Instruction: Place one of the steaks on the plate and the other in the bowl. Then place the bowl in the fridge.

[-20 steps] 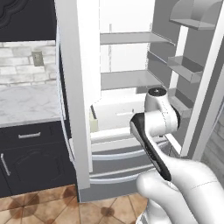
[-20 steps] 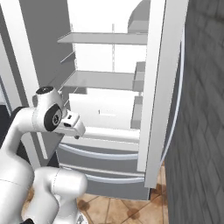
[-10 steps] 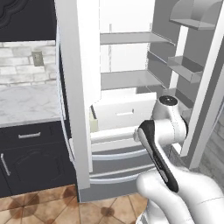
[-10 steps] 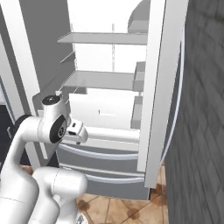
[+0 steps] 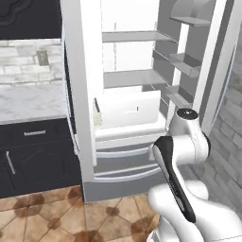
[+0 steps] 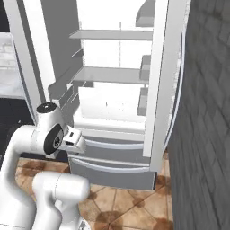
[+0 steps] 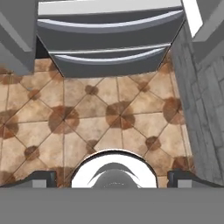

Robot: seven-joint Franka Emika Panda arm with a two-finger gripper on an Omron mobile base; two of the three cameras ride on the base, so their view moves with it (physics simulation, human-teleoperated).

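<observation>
1. Fridge (image 5: 81,94) is standing wide open ahead of the robot, both doors swung out. White shelves (image 5: 132,78) are showing inside, w/ the two lower drawers (image 7: 109,30) shut beneath them.
2. Gripper (image 7: 113,177) is hanging low in front of the fridge, folded in close to the robot's own body. Its jaws are spread wide, w/ nothing between them. The dark fingertips (image 7: 43,177) are sitting far apart at the bottom of the hand view.
3. Hand is pointing down at the brown floor tiles (image 7: 100,118), just on the near side of the drawers, not into the fridge.
4. Bowl: not in view. A grey rounded shape (image 5: 189,8) is sitting high up at the far right of the fridge interior, near the top, cut off by the edge of both base views. That's a door bin, not the bowl.
5. Key relation: that bin is lying well above and farther in than the jaws. They're aiming down and away from it, so no grasp is lined up.
6. My read: w/ jaws empty and the arm (image 5: 182,142) tucked back, the fridge step isn't done yet. Putting the bowl in would still be left, then shutting the doors, if that's wanted at all.
7. Surroundings: marble counter (image 5: 28,101) over dark cabinets off to the left, grey brick wall (image 6: 206,112) close on the right. That wall is leaving little swing room on the right side.
</observation>
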